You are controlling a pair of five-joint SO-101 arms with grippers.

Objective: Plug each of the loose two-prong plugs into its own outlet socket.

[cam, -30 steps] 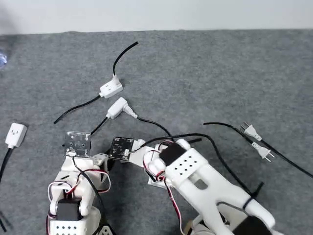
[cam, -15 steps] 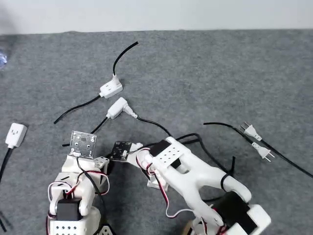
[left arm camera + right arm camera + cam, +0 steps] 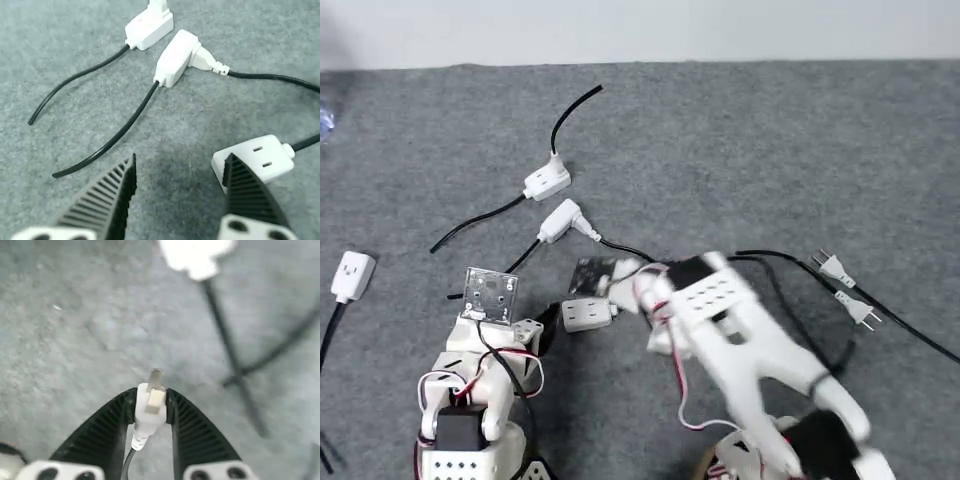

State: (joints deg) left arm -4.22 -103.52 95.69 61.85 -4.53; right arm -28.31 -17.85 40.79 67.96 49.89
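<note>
1. Now the two-prong plug (image 3: 150, 410) sits clamped in our right gripper (image 3: 151, 393), prongs pointing forward;
2. our right arm (image 3: 750, 340) has swung rightward, uncovering the outlet socket (image 3: 588, 314);
3. our left gripper (image 3: 181, 161) gapes empty just beside that socket; we judge insertion still pending.

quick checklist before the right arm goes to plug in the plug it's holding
1. Grip: ok. The right gripper is shut on the plug, with a prong pointing forward.
2. Slots exposed: ok. Both show on the outlet socket.
3. Socket braced: not ok. The left gripper is open, and the socket lies loose beside one of its fingers.
4. Prongs lined up with the slots: cannot tell.
</note>
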